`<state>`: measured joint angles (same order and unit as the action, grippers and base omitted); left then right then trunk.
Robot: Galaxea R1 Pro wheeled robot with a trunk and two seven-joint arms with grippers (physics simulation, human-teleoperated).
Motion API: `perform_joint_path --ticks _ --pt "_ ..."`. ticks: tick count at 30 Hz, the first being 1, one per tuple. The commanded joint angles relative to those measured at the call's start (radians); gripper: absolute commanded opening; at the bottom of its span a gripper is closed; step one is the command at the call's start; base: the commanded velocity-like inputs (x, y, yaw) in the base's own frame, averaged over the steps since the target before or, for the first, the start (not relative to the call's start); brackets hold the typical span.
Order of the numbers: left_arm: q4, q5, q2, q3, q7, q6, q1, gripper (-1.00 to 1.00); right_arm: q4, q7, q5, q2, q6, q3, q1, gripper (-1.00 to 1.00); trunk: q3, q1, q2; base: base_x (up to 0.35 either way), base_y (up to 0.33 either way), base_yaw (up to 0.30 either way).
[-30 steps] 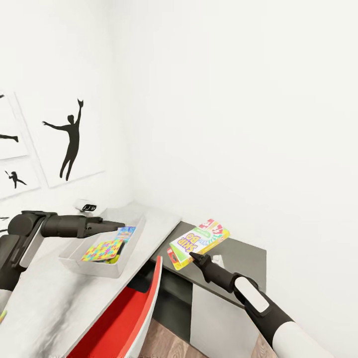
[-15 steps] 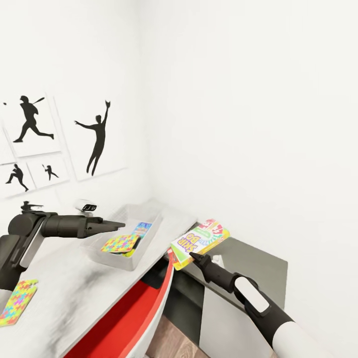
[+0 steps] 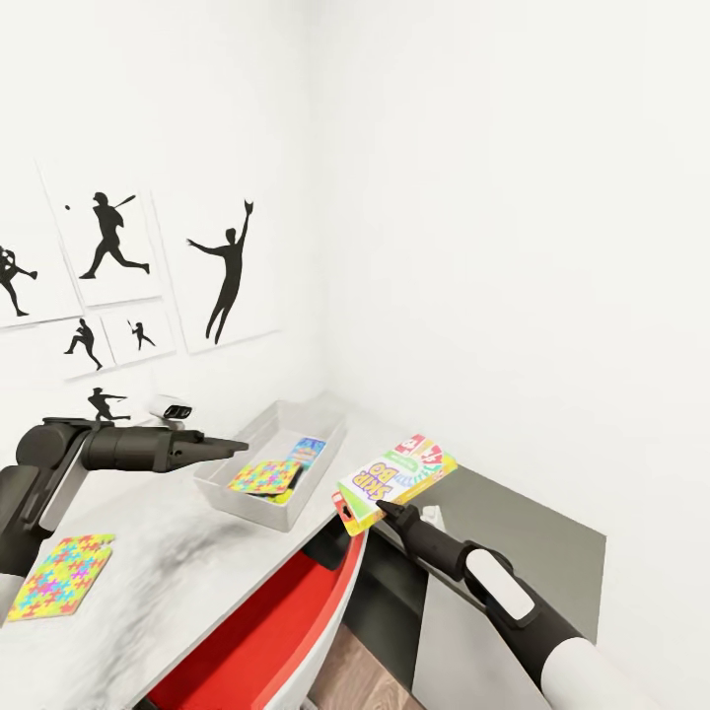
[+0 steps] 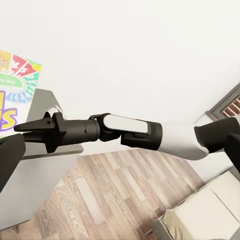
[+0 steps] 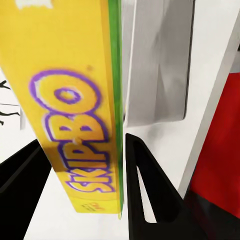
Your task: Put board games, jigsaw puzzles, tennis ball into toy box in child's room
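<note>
The right pincer clamps one edge of the flat yellow-green-red printed cardboard SKIP-BO game box, its black fingers set on either face, holding it in the air just beside the shallow light-grey rectangular bin. That bin stands on the light-grey surface and contains one thin mosaic-patterned puzzle square over a blue-printed flat item. The left pincer, fingers closed to a point and holding nothing, hovers near the bin's rim, with a second mosaic puzzle square lying flat on the surface well apart from the bin.
</note>
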<state>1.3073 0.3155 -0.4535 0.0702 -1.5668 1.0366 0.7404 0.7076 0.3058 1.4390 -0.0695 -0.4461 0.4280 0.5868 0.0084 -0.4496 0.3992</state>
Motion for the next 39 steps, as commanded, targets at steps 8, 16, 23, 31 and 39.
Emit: perform_joint_path --ticks 8,16,23,31,39 --pt "0.0 0.0 -0.001 0.002 -0.004 0.011 0.001 1.0 0.01 0.002 0.006 -0.001 0.0 0.004 0.001 -1.0 0.0 0.0 0.001 0.03 0.0 0.009" --pt "0.0 0.0 -0.001 0.002 -0.004 0.011 0.001 1.0 0.037 0.001 0.005 -0.002 0.0 0.005 0.001 -1.0 0.0 0.0 0.001 0.209 0.0 0.234" --pt "0.0 0.0 -0.001 0.002 -0.004 0.011 -0.001 1.0 0.039 0.0 0.005 -0.002 0.0 0.006 0.001 -1.0 0.0 0.0 0.001 0.042 0.0 0.061" --pt "-0.001 0.0 -0.001 0.002 -0.004 0.011 -0.001 1.0 0.04 0.001 0.005 -0.001 0.0 0.006 0.001 -1.0 0.0 0.0 0.001 0.03 0.0 0.001" --pt "-0.003 0.0 -0.001 0.002 -0.004 0.011 -0.001 1.0 0.041 0.001 0.005 -0.001 0.0 0.006 0.001 -1.0 0.0 0.0 0.001 0.28 0.0 0.0"
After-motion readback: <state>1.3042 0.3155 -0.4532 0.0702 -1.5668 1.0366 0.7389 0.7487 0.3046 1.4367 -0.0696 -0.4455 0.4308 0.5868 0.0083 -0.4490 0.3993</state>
